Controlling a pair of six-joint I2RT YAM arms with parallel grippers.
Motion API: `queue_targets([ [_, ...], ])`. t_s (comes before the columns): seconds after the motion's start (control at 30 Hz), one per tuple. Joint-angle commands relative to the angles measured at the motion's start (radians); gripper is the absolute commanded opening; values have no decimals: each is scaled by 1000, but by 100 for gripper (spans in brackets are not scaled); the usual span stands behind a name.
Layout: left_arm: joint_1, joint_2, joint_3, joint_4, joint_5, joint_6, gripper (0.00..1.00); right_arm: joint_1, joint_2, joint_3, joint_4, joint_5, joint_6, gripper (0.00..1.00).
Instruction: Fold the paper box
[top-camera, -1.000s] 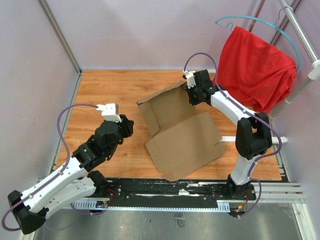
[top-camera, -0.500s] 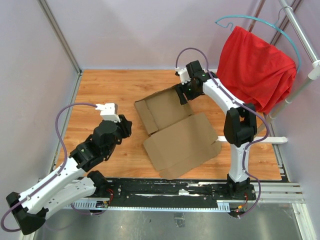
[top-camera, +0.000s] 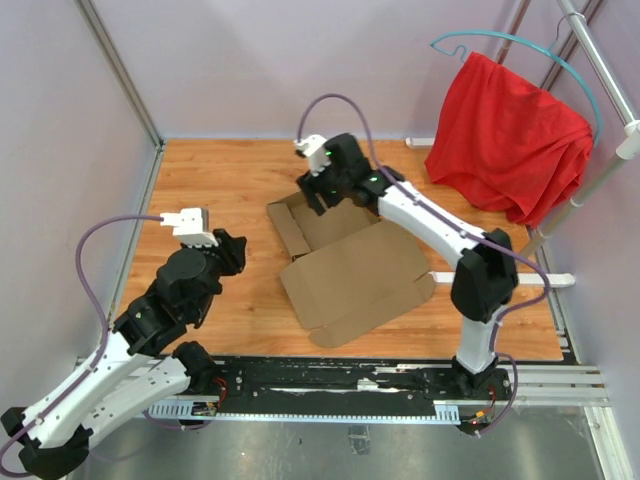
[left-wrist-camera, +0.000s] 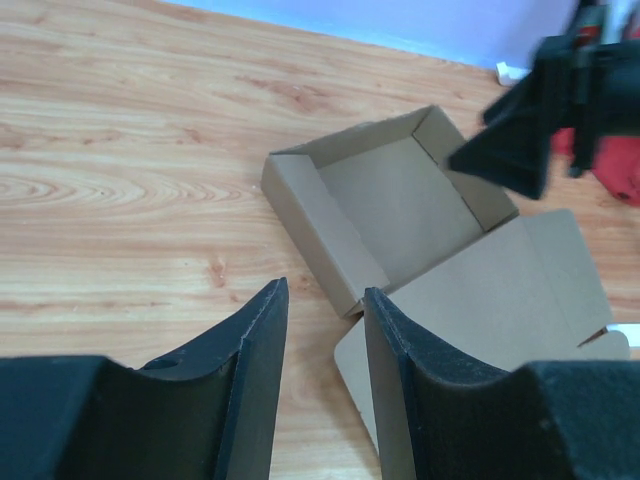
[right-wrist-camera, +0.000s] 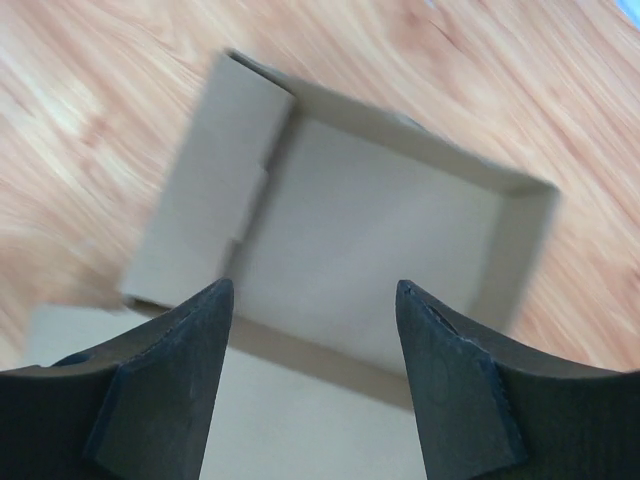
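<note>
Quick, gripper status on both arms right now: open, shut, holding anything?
Left gripper: open, holding nothing.
Right gripper: open, holding nothing, over the paper box.

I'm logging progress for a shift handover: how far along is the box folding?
Done: one end of the paper box is a tray, its tray walls standing. In hand: nothing is gripped; the right claw hangs open above the tray and the left claw is open beside the box, apart from it. Left: the lid panel lies flat on the table, not yet folded over.
</note>
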Motion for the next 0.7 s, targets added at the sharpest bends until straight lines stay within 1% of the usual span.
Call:
queue_targets([
  [0.0,-5,-68,-11,-33,-45,14,42,105,206,142,54,71,91,66],
  [0.1,-6,-120,-29,-45,-64,20,42,148,335,242,35,75,118,65],
  [0.17,-6,-153,-48,-45,-76,19,42,170,390,292,27,72,126,64],
  [0.27,-5,-201,-76,-41,-74,18,42,191,478,392,-28,104,128,63],
  [0.33,-5,-217,-80,-45,-77,19,42,195,518,428,-47,101,138,62],
  [0.5,-6,-227,-89,-44,-74,25,42,210,544,442,-52,96,144,59],
  [0.57,-6,-225,-88,-53,-69,19,42,217,532,430,-56,127,138,60],
  [0.67,-6,-231,-90,-56,-68,17,42,230,499,391,-36,207,127,64],
])
